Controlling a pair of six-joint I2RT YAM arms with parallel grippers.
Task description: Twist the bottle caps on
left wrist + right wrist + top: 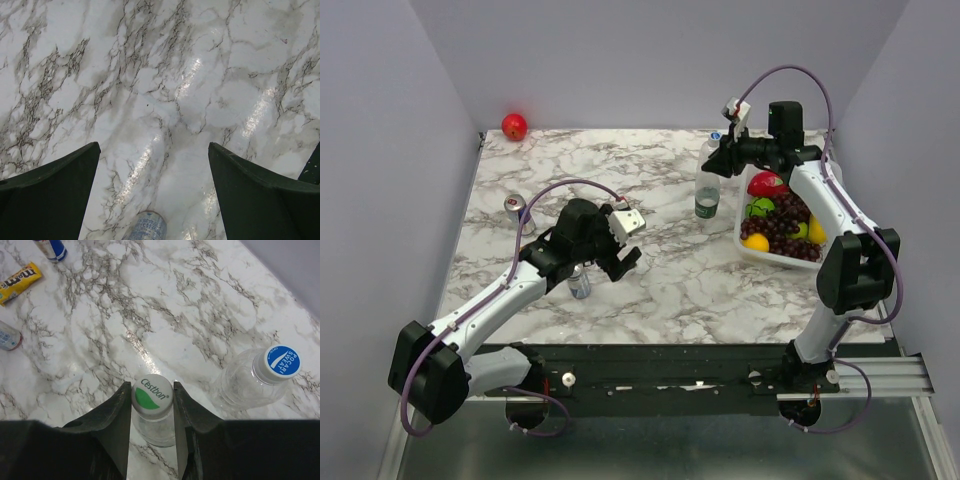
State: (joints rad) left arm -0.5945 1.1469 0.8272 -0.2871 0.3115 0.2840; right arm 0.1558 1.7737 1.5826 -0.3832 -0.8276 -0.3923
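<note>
Nearest the bases, the left gripper hangs low at the centre-left of the top view, its fingers spread wide and holding nothing; in its wrist view only bare marble table lies between them, with the top of a drink can at the bottom edge; it looks parked out of the way, since no bottle is within its span.

Further in, right of centre, stands the green-label bottle; the right gripper comes at it from the side, steeply tilted, fingers drawn in narrow and pressed to both sides of the green-marked cap; that sideways hold puts the wrist out of line with the bottle's neck, which makes a twisting motion harder; how far the cap is threaded I cannot tell, as the neck is hidden under it.

Just beyond, at the right of the right wrist view, the plain bottle stands upright with the blue-and-white cap sitting on its mouth; the two bottles are near but not touching, so the fingers have some room to turn, though little on that side.

To the right the fruit tray crowds the arm's elbow side; left of the bottles open marble runs to a second can and a yellow sweet packet; farthest off, a red apple sits in the upper-left corner by the wall.
</note>
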